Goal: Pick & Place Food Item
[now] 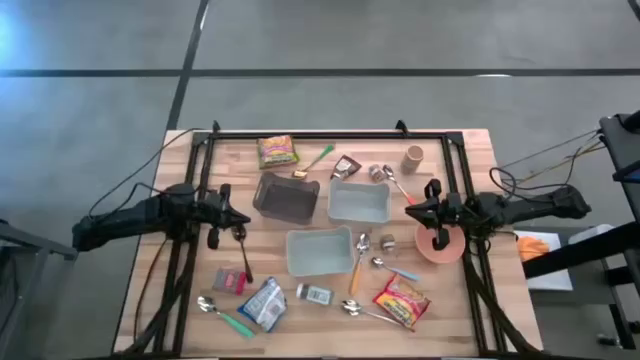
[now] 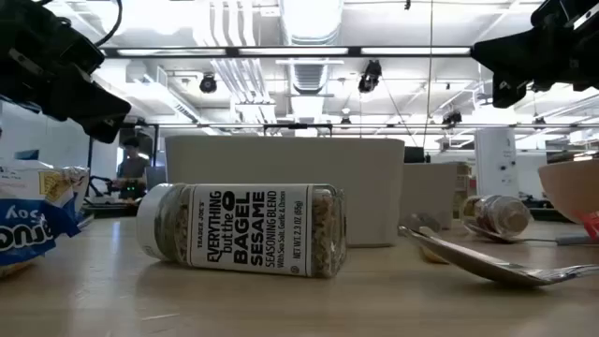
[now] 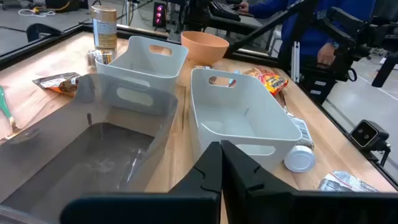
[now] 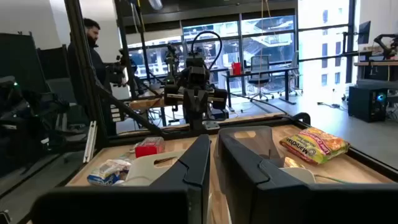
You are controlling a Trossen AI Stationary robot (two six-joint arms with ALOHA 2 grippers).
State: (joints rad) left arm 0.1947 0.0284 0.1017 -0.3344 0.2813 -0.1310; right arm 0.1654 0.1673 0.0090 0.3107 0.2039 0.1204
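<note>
Several food items lie loose on the wooden table [image 1: 470,150]: a yellow noodle packet [image 1: 278,151] at the far side, a red and yellow noodle packet [image 1: 402,302] at the near right, a blue and white bag [image 1: 263,303], a small red packet [image 1: 229,280] and a seasoning jar [image 1: 315,294] on its side. My left gripper [image 1: 248,222] hovers shut at the table's left, beside the dark grey bin [image 1: 287,197]. My right gripper [image 1: 408,212] hovers shut at the right, beside a light bin [image 1: 358,203]. Neither holds anything.
A second light bin [image 1: 320,250] stands at the middle. An orange bowl [image 1: 440,243] sits below my right arm. Several spoons [image 1: 360,262], a brown packet [image 1: 345,166], a small jar [image 1: 378,173] and a cup [image 1: 413,156] are scattered around. People stand beyond the table.
</note>
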